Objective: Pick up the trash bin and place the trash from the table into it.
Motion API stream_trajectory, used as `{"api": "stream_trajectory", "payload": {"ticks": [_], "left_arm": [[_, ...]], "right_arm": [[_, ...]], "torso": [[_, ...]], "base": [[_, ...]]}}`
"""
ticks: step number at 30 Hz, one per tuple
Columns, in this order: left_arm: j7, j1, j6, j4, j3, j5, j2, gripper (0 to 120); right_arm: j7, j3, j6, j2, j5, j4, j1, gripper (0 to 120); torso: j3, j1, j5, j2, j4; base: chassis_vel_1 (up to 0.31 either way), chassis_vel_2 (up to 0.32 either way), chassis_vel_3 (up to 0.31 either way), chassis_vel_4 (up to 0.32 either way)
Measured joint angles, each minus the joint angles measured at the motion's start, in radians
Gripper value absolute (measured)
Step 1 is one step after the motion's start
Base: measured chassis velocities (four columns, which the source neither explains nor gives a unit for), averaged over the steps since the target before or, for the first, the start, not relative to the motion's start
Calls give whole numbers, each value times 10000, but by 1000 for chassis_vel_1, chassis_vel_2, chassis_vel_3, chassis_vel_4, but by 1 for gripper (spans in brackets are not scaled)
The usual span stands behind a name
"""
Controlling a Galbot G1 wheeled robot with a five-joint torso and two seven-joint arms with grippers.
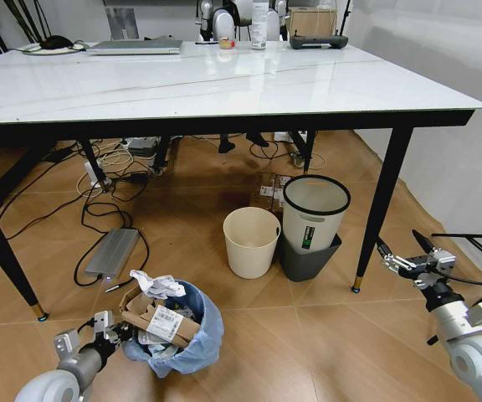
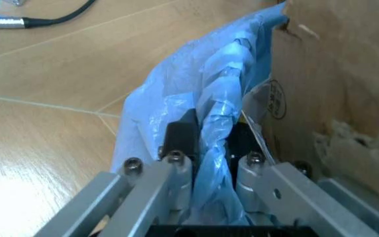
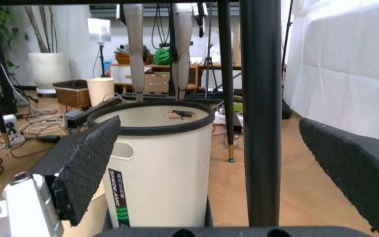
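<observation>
While low, left tool (image 1: pixel 115 332) on trash bin (image 1: pixel 192 335)

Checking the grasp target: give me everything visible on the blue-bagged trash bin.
The trash bin is small and round, lined with a crinkled translucent light-blue bag, upright on the wood floor in front of the table. It is full: crumpled white paper, torn brown cardboard. The left gripper pinches its bagged rim.

The trash bin's (image 1: pixel 192 339) rim is hidden under bunched blue liner between the left gripper's (image 2: pixel 210 160) fingers (image 2: pixel 173 170). The torn cardboard box (image 2: pixel 337 74) beside them is cut off by the frame edge; its label print is illegible.
</observation>
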Motion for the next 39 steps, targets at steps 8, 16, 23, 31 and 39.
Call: {"api": "stream_trajectory", "payload": {"ticks": [8, 16, 23, 31, 39], "left_arm": [[-6, 215, 35, -199, -133, -104, 97, 15], [1, 279, 35, -285, -209, -108, 117, 15], [9, 343, 35, -363, -268, -107, 123, 15], [44, 503, 33, -440, -434, -93, 154, 14], [70, 597, 8, -472, -571, -70, 174, 14]], "right_arm": [[0, 0, 0, 0, 0, 0, 0, 100], [0, 0, 0, 0, 0, 0, 0, 100], [0, 0, 0, 0, 0, 0, 0, 100], [0, 0, 0, 0, 0, 0, 0, 100], [0, 0, 0, 0, 0, 0, 0, 100]], "torso": [[0, 0, 0, 0, 0], [0, 0, 0, 0, 0], [0, 0, 0, 0, 0], [0, 0, 0, 0, 0], [0, 0, 0, 0, 0]], "base": [[0, 0, 0, 0], [0, 0, 0, 0], [0, 0, 0, 0], [0, 0, 0, 0], [0, 0, 0, 0]]}}
